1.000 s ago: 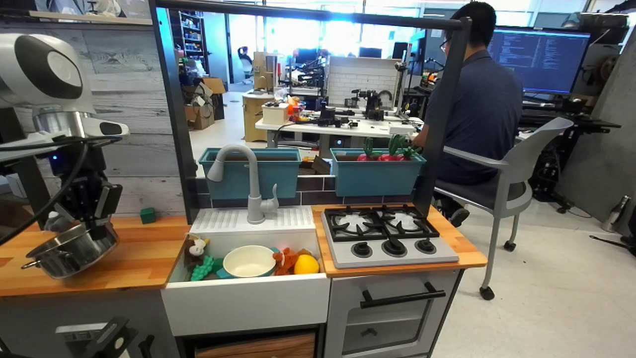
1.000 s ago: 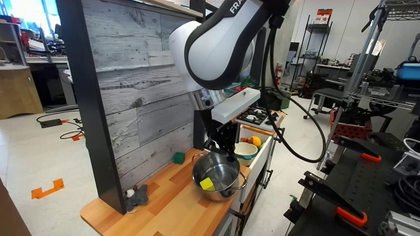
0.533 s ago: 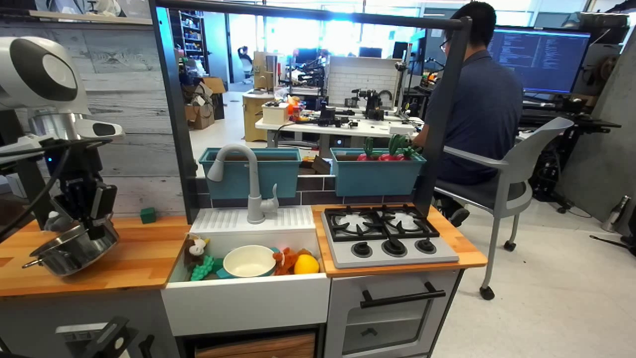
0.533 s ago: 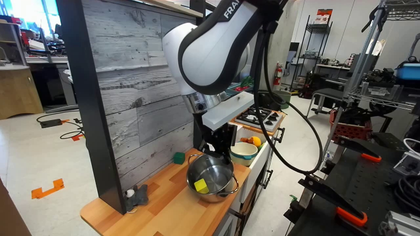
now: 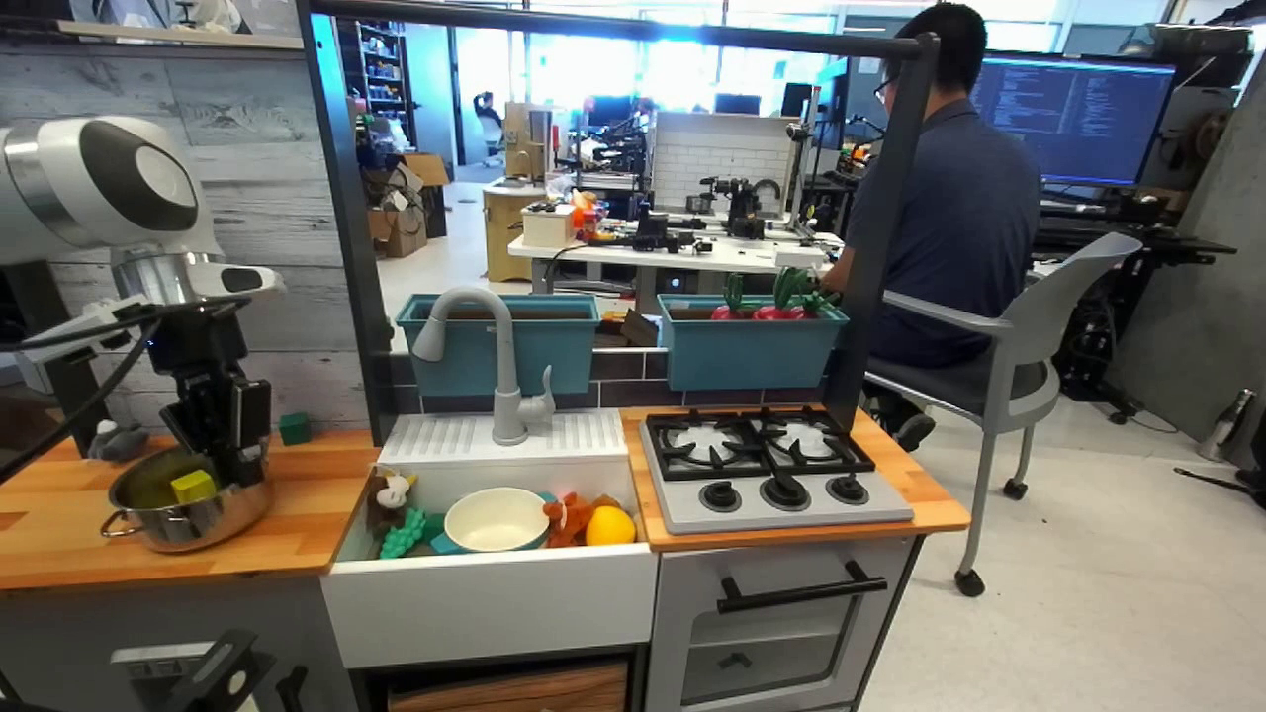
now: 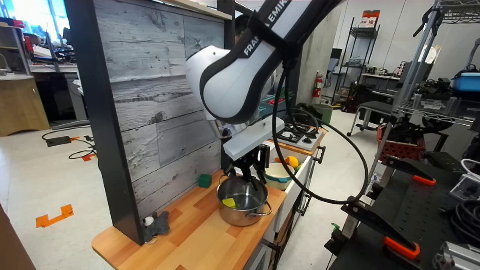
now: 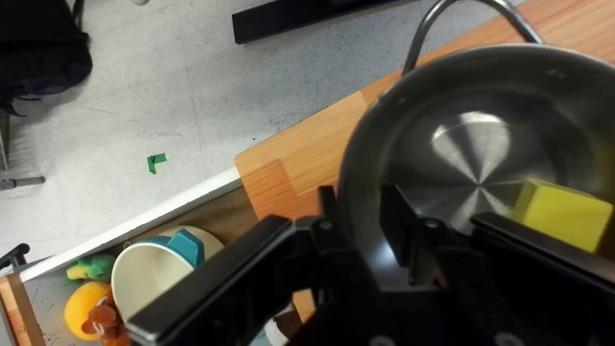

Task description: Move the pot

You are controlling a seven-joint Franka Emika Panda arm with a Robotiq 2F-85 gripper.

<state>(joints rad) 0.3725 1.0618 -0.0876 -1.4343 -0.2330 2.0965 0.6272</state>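
Observation:
The small shiny silver pot (image 5: 198, 521) sits slightly tilted on the wooden counter, left of the sink, and shows in an exterior view (image 6: 242, 217) too. A yellow block (image 5: 194, 486) lies inside it, also seen in the wrist view (image 7: 567, 216). My gripper (image 5: 240, 479) is at the pot's sink-side wall. In the wrist view the gripper (image 7: 362, 202) is open, with one finger outside the pot's rim and the other inside, and a gap between them. One loop handle of the pot (image 7: 418, 33) shows at the top of the wrist view.
A white sink (image 5: 485, 603) beside the pot holds a cream bowl (image 5: 497, 520) and several toys. A green block (image 5: 294, 428) and a grey plush toy (image 6: 160, 224) lie on the counter near the wooden back panel (image 6: 157, 93). A stove (image 5: 781, 470) stands beyond the sink.
The pot was tilted with the gripper closed at its rim; now it is less tilted and has shifted toward the sink. The arm has come lower and the fingers have opened.

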